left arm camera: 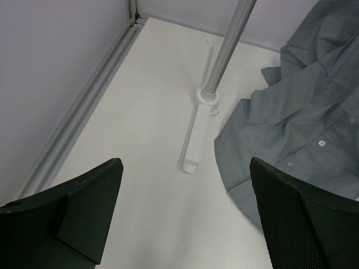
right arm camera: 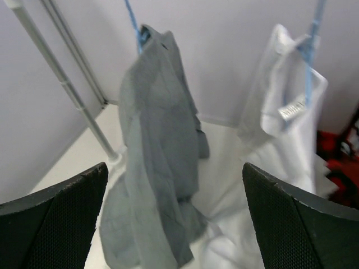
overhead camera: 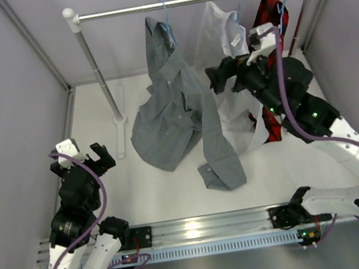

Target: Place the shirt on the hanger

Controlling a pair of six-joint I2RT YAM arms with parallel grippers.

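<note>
The grey shirt (overhead camera: 174,101) hangs from the thin light-blue hanger (overhead camera: 164,13) on the rail, and its lower part lies crumpled on the table. In the right wrist view the shirt (right arm camera: 157,151) hangs under the hanger's hook (right arm camera: 133,22). In the left wrist view its hem and buttons (left arm camera: 303,123) lie on the table. My right gripper (overhead camera: 220,78) is open and empty, held in the air just right of the shirt (right arm camera: 174,218). My left gripper (overhead camera: 82,161) is open and empty, low at the left, apart from the shirt (left arm camera: 185,224).
A white shirt (overhead camera: 226,39) and a red-and-black shirt (overhead camera: 273,15) hang on blue hangers further right on the rail (overhead camera: 193,0). The rail's left post (left arm camera: 224,50) stands on a white foot (left arm camera: 196,134). Grey walls enclose the table.
</note>
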